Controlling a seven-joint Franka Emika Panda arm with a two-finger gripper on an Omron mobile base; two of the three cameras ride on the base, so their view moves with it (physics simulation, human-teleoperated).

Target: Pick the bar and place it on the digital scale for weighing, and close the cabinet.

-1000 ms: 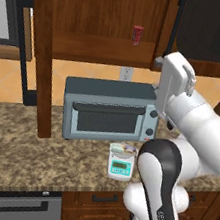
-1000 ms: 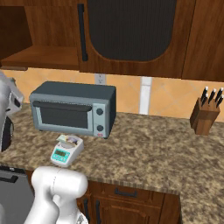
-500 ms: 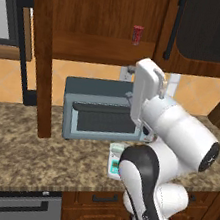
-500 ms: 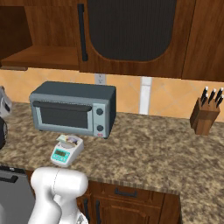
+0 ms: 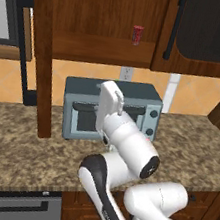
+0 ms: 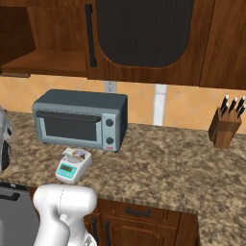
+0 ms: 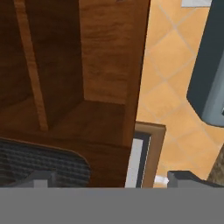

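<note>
Two steps of the task: the bar appears already set on the scale; the cabinet is judged not yet closed.
Bar: a small flat snack bar in a pale wrapper (image 6: 77, 153) is seen lying on the platter of the small white and pale-teal digital scale (image 6: 72, 166), on the speckled brown stone counter (image 6: 163, 163) in front of the grey-blue toaster oven (image 6: 80, 119).
Cabinet: the large dark-brown wooden wall cabinet (image 5: 111, 23) is shown with its left door (image 5: 40, 55) swung out edge-on and a red can (image 5: 137, 35) on the open shelf.
Gripper: two dark finger tips (image 7: 41, 179) are seen well apart, nothing between them (image 7: 113, 181).
Risk, door: a push placed near the hinge could be wasted or slip off.
Risk, oven: the swinging white arm (image 5: 126, 145) could clip the oven.
Risk, scale: a low elbow could nudge the scale and tip the bar off.
</note>
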